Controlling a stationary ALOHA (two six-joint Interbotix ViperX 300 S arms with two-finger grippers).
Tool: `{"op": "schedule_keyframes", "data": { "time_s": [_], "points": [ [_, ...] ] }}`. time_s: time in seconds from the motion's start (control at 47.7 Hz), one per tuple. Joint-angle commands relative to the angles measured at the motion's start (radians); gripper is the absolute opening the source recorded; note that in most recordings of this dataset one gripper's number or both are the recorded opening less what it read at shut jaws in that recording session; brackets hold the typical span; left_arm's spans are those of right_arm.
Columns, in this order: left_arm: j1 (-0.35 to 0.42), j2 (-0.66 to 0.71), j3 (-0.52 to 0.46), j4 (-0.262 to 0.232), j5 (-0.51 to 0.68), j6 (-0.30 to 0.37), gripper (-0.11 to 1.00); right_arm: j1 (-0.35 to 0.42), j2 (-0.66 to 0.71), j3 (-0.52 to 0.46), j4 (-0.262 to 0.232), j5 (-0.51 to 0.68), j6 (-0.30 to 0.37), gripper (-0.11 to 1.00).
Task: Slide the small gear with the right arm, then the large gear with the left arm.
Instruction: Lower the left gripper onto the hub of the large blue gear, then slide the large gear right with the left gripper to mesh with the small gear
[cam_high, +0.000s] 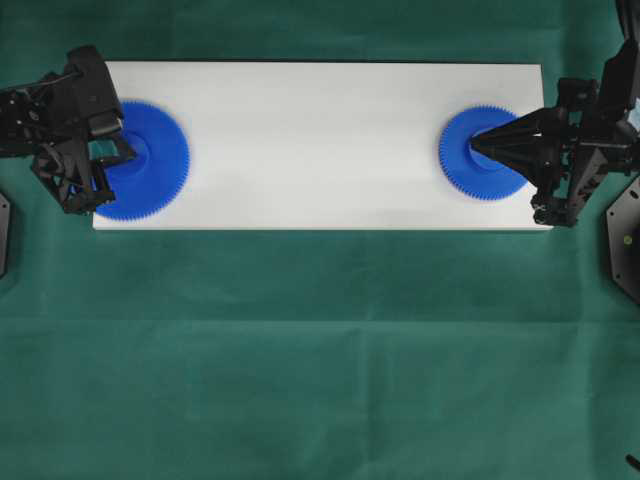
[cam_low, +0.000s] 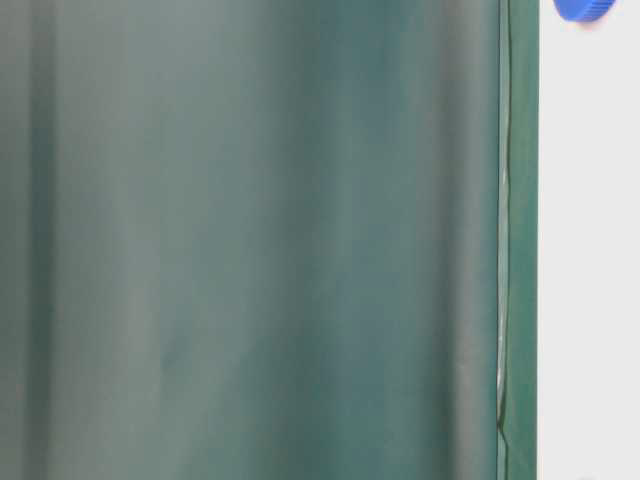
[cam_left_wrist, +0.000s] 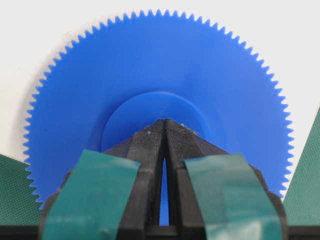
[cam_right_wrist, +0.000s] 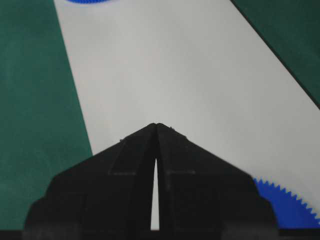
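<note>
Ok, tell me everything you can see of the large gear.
The large gear is a bright blue flat disc, seemingly plastic, with fine teeth around its rim and a raised round hub. It lies flat at the left end of the white board, its edge overhanging onto the green cloth. The left gripper, teal-taped and closed to a point, rests over the hub.

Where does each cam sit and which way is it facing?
Overhead: straight down on the white board; both arms, left gripper on the large gear, right gripper above the small gear.
Table-level: side-on, rotated; green backdrop, board edge.
Left wrist: along the shut left gripper onto the large gear.
Right wrist: along the shut right gripper down the board.
Shared: both gears in overhead and right wrist.
</note>
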Motion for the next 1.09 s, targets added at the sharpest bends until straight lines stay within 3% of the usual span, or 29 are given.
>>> {"op": "schedule_keyframes", "data": {
  "time_s": [0.0, 0.378, 0.755, 0.902, 1.07],
  "points": [
    [0.017, 0.025, -0.009, 0.003, 0.067, -0.003, 0.0, 0.0, 0.0, -0.023, -0.002, -0.011, -0.002, 0.5],
    [0.02, 0.028, -0.017, 0.003, 0.1, -0.006, 0.0, 0.002, 0.0, -0.018, -0.002, -0.009, -0.002, 0.5],
    [0.006, 0.071, -0.023, -0.002, 0.025, -0.006, 0.0, 0.003, 0.0, -0.017, -0.002, -0.009, -0.003, 0.5],
    [-0.037, 0.175, -0.101, -0.002, -0.006, -0.006, 0.0, 0.003, 0.0, -0.018, 0.0, -0.011, -0.003, 0.5],
    [-0.081, 0.336, -0.262, -0.002, -0.025, -0.002, 0.0, 0.002, 0.0, -0.018, -0.002, -0.011, -0.003, 0.5]
  ]
}}
